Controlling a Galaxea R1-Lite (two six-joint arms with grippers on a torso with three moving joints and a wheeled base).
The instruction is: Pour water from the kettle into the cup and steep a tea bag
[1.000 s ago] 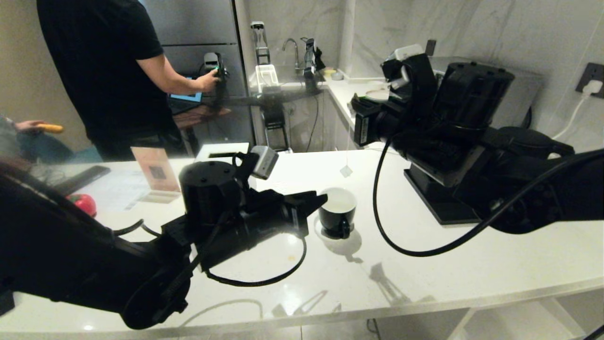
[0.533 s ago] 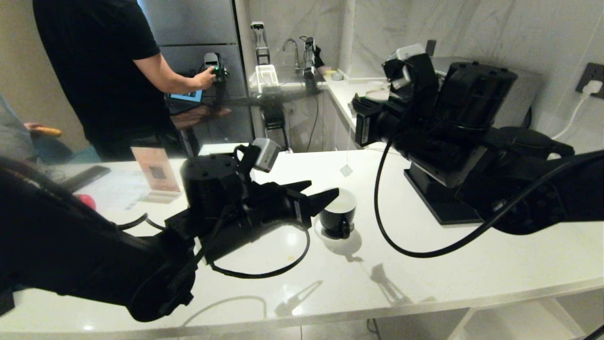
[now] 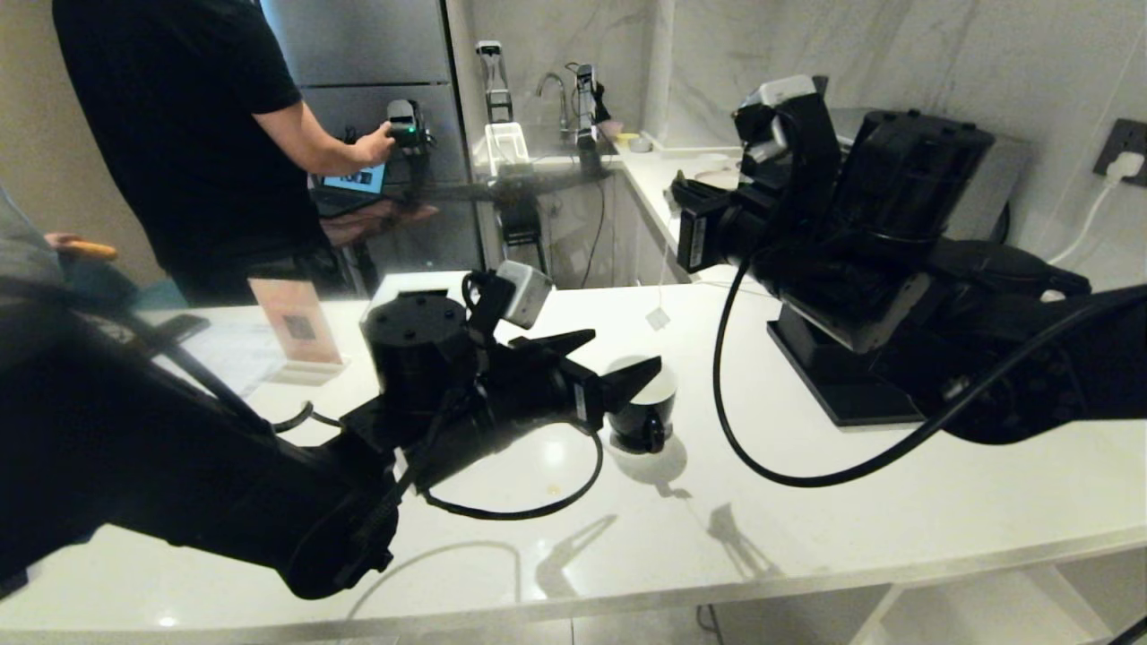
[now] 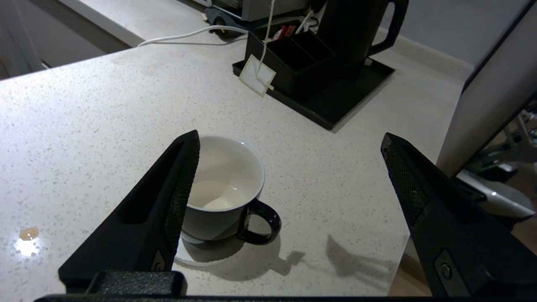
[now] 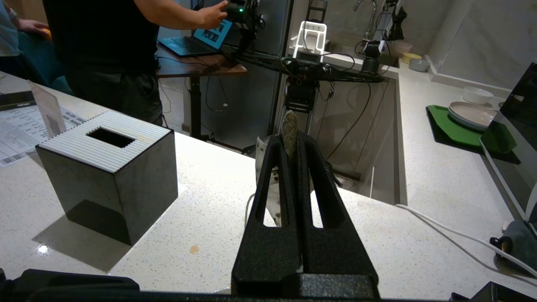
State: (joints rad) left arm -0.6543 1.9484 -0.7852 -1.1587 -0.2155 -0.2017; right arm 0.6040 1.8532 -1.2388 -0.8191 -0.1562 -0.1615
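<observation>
The black cup (image 3: pixel 647 419) with a white inside stands mid-counter, a little clear water (image 4: pixel 212 195) in its bottom. My left gripper (image 3: pixel 625 354) hovers at the cup's rim, open wide. In the left wrist view one finger (image 4: pixel 168 209) overlaps the cup (image 4: pixel 228 176), and the handle points into the gap. My right gripper (image 5: pixel 289 140) is held high behind the cup, shut on the tea bag (image 5: pixel 288 128). A pale square (image 3: pixel 659 319) of it dangles on a thin white string. The kettle (image 4: pixel 352 25) stands on a black tray, hidden behind my right arm in the head view.
A black organizer box (image 4: pixel 293 54) shares the black tray (image 4: pixel 335 105) with the kettle. The black tissue box (image 5: pixel 109 167) sits at the counter's left, near a card stand (image 3: pixel 296 327). A person (image 3: pixel 197 134) stands behind the counter. A white cable (image 4: pixel 184 35) crosses the far counter.
My left gripper's fingers have spread from nearly shut to wide open, and it has moved right and up to the cup's rim. The right gripper and the hanging tea bag have stayed put.
</observation>
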